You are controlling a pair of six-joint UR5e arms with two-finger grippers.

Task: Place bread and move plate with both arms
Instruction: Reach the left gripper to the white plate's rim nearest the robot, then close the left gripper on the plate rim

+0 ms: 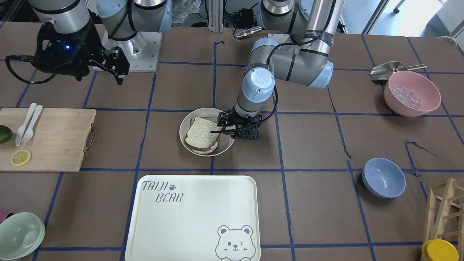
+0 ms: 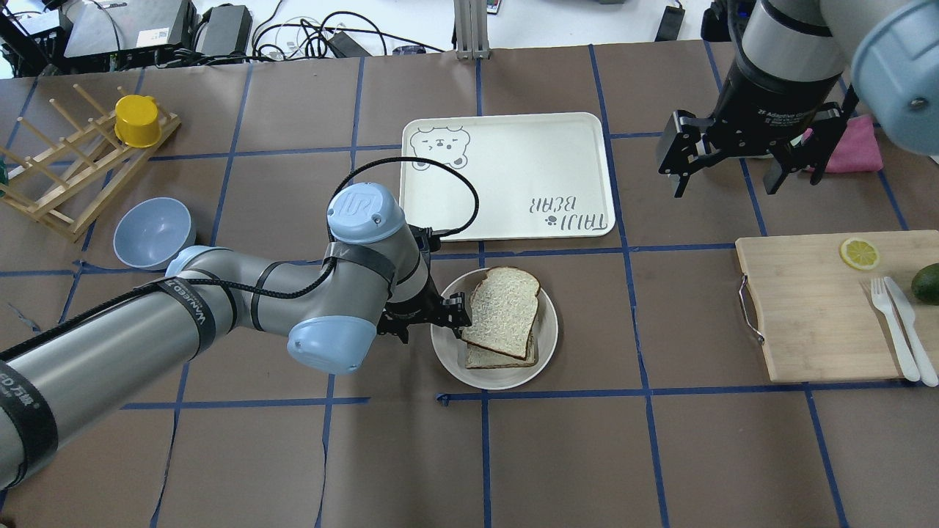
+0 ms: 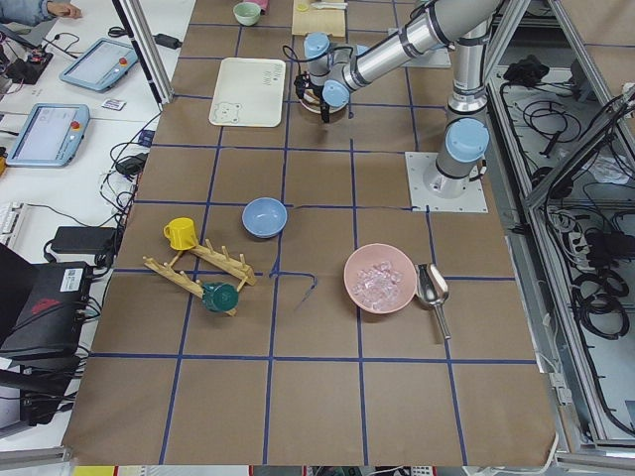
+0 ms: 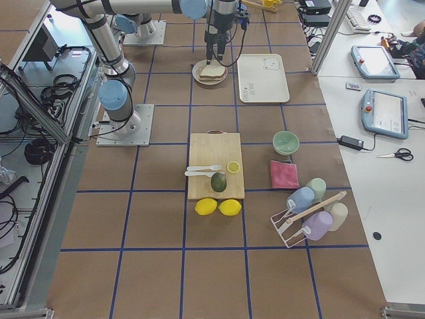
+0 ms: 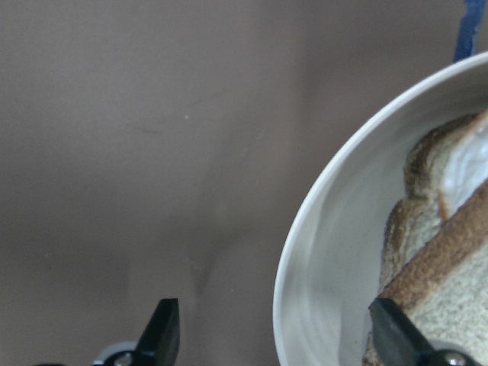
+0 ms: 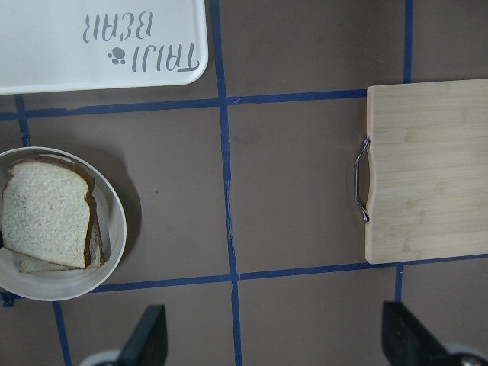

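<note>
Left gripper (image 2: 433, 320) spread wide, nothing clamped; plate (image 2: 447, 359) rim between its jaws, bread (image 2: 502, 308) just beside inner jaw. Right gripper (image 2: 725, 187) spread wide, empty; plate well apart.

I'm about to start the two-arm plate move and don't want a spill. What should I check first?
1. Bread on plate: ok, it lies on a second slice.
2. Left gripper open, straddling the plate's rim: ok.
3. Left fingers clear of the bread: cannot tell.
4. Right gripper at the plate: not ok, it hangs open well away from it.
</note>
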